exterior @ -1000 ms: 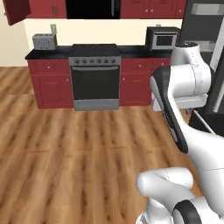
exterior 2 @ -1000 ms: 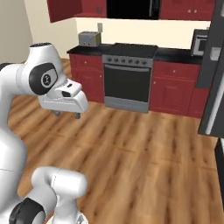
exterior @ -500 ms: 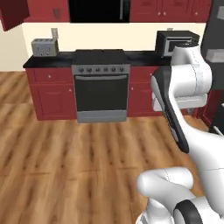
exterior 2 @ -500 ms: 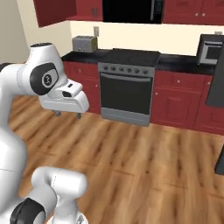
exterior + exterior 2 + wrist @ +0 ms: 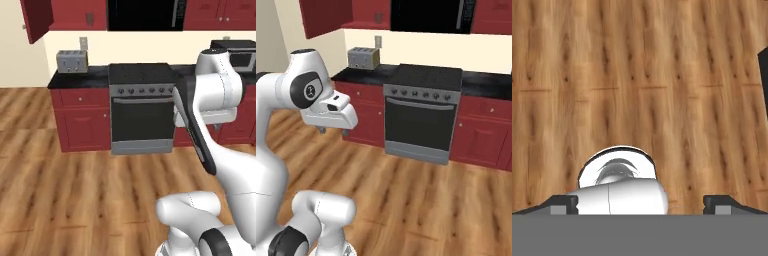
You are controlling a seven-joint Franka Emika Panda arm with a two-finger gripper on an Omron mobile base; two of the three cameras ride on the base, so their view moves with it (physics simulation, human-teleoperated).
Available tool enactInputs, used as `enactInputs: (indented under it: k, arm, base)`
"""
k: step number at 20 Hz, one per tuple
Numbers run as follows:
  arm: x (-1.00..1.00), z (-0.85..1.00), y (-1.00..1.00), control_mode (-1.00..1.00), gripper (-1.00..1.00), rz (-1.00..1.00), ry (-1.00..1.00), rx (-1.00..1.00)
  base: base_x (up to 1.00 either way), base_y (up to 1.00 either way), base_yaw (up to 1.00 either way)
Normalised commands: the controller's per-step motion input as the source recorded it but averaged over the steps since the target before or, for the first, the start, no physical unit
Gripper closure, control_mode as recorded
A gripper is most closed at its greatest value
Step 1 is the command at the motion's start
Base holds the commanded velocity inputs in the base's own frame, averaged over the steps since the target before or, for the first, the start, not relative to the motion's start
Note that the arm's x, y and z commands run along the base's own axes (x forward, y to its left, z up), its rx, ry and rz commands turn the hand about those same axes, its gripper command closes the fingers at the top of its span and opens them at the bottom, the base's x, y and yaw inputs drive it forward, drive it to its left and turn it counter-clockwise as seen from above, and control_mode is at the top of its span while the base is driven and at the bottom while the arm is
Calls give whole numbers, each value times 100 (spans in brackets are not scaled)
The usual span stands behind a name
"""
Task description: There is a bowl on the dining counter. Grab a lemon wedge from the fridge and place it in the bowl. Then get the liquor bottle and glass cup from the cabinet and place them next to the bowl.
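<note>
End effector (image 5: 640,202) spread wide, nothing between the tips — the two dark fingertips (image 5: 562,203) sit at opposite edges of the hand view, pointing down at bare wood floor (image 5: 637,75). In the right base view the hand hangs from the white arm (image 5: 303,90) above the planks, well short of the kitchen units. Floor ahead is open all the way to the base cabinets (image 5: 82,120). Against the far wall: steel oven (image 5: 142,117) with dark door, flanked by red units under a black counter (image 5: 75,78). Toaster (image 5: 71,61) sits on the counter near its left end. Above, one red wall cabinet (image 5: 37,20) has its door swung out — edge projects into the room at upper left. Microwave (image 5: 240,57) on the counter at right, partly behind the arm.
</note>
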Motion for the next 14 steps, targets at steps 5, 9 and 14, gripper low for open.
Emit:
enactInputs:
  k: [5,9,14]
  arm:
    - [0,0,0,100,-100,0,0,0]
    - [0,0,0,100,-100,0,0,0]
    - [0,0,0,100,-100,0,0,0]
  base:
    - [100,71,-3]
    - [100,40,-10]
    - [99,29,-18]
